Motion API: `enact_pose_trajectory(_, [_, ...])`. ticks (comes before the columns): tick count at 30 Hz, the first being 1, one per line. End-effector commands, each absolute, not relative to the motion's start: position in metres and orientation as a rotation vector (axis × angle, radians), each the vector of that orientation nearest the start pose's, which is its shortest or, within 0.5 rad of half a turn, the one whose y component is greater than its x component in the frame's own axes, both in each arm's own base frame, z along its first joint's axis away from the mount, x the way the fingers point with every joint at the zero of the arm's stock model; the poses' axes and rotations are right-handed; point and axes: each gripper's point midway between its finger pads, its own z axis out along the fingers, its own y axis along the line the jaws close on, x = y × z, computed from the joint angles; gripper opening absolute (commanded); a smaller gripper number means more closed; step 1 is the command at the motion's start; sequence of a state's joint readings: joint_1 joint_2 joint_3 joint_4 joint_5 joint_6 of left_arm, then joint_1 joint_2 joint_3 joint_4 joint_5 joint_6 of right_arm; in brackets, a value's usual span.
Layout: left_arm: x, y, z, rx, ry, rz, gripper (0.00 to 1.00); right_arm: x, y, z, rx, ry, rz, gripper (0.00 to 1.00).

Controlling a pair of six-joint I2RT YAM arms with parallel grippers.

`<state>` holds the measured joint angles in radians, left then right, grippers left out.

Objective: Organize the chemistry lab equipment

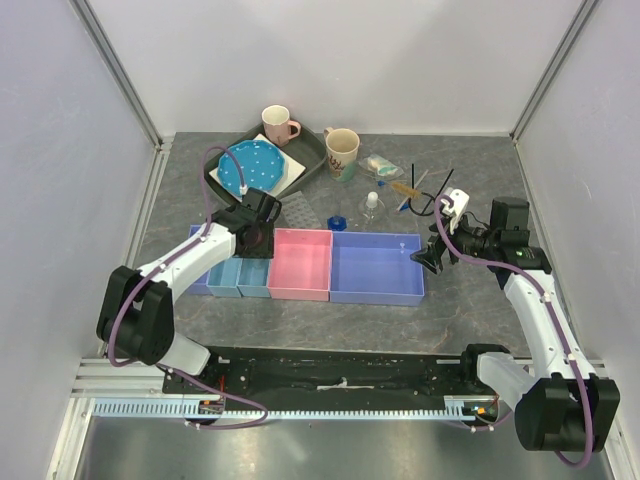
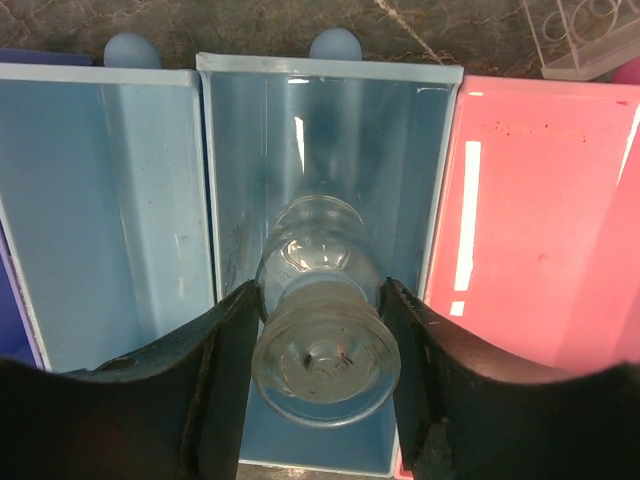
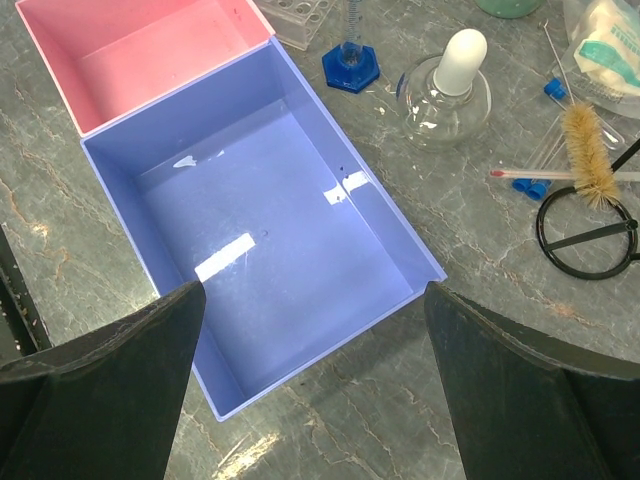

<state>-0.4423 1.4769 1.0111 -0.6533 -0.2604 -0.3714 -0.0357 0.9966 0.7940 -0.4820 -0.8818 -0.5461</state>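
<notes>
The left gripper (image 2: 320, 300) is clamped on a small clear bottle (image 2: 322, 345), one finger on each side of it. It holds the bottle over a light-blue bin (image 2: 330, 130), the one that touches the left side of the pink bin (image 2: 540, 220). I cannot tell whether the bottle touches the bin floor.

To the right, the right gripper (image 3: 315, 290) hangs with its fingers wide apart and nothing between them. It is over the right edge of the purple bin (image 3: 270, 220), which sits against the right side of the pink bin.

The other equipment lies on the table (image 3: 80, 260) beyond the bins:
- A welled tray (image 3: 300, 20) sits just past the pink bin.
- A cylinder (image 3: 350, 65) on a blue base stands just past the purple bin's far edge.
- A round flask (image 3: 445, 90) with a white stopper stands to the right of the cylinder.
- Further right lie blue-tipped sticks (image 3: 530, 182), with a tan brush (image 3: 585, 150) across them.
- A black wire loop (image 3: 590, 235) touches the near end of the brush.
- A clear packet (image 3: 605, 30) lies beyond these.

A beige mug (image 1: 342, 155) stands further back, with a blue plate (image 1: 250, 167) to its left. A pink mug (image 1: 277, 125) stands farthest back.
</notes>
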Motion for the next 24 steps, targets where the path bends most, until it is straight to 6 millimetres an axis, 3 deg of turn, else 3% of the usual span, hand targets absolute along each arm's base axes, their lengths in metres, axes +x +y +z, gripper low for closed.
enact_pose_trajectory(1, [0.303, -0.108, 0.086, 0.018, 2.585, 0.049, 0.61, 0.271, 0.113, 0.194, -0.957, 1.773, 0.614, 0.98])
enact_pose_trajectory(9, [0.299, -0.110, 0.088, 0.016, 2.590, 0.025, 0.73, 0.271, 0.112, 0.192, -0.954, 1.779, 0.614, 0.98])
enact_pose_trajectory(17, [0.295, -0.110, 0.131, 0.013, 2.503, -0.037, 0.88, 0.272, 0.112, 0.190, -0.957, 1.784, 0.611, 0.98])
enact_pose_trajectory(21, [0.290, -0.109, 0.165, 0.038, 2.394, -0.097, 0.95, 0.270, 0.114, 0.188, -0.963, 1.780, 0.625, 0.98])
enact_pose_trajectory(24, [0.283, -0.108, 0.177, 0.065, 2.327, -0.144, 0.99, 0.270, 0.114, 0.184, -0.965, 1.792, 0.639, 0.98])
